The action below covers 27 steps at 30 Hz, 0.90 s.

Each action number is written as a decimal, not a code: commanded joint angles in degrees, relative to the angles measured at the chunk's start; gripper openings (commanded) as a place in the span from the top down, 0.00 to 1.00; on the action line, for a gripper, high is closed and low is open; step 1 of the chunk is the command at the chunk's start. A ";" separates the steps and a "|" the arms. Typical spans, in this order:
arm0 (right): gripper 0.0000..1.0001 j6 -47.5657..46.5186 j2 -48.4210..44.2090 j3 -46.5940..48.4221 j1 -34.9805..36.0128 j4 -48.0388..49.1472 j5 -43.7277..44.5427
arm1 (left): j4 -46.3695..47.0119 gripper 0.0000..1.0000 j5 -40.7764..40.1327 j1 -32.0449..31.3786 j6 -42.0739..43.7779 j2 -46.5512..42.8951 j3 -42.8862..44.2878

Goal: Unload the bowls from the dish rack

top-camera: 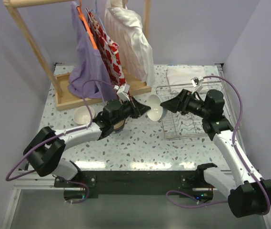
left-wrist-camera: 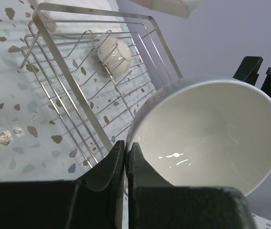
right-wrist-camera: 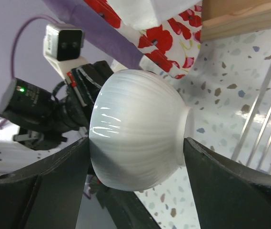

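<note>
My left gripper (top-camera: 146, 109) is shut on the rim of a white bowl (top-camera: 155, 108) and holds it in the air just left of the dish rack (top-camera: 192, 125). The left wrist view shows its fingers (left-wrist-camera: 111, 162) pinching the rim of the bowl (left-wrist-camera: 211, 133). My right gripper (top-camera: 165, 102) is open, its jaws standing on either side of the same bowl (right-wrist-camera: 135, 129), close to its rim and foot. A cream bowl (left-wrist-camera: 114, 56) sits upturned among the rack's prongs (left-wrist-camera: 78, 90). A white bowl (top-camera: 84, 114) lies on the table at the left, and a beige one (top-camera: 117, 126) lies partly under my left arm.
A wooden clothes stand (top-camera: 35, 47) with hanging garments (top-camera: 102, 52) stands at the back left, its base (top-camera: 78, 98) on the table. A folded white cloth (top-camera: 183, 74) lies behind the rack. Walls close in on both sides.
</note>
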 commanded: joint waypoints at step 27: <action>0.01 -16.98 0.37 6.89 -0.86 -11.25 7.46 | -66.92 1.00 -36.56 2.11 21.12 -20.31 14.30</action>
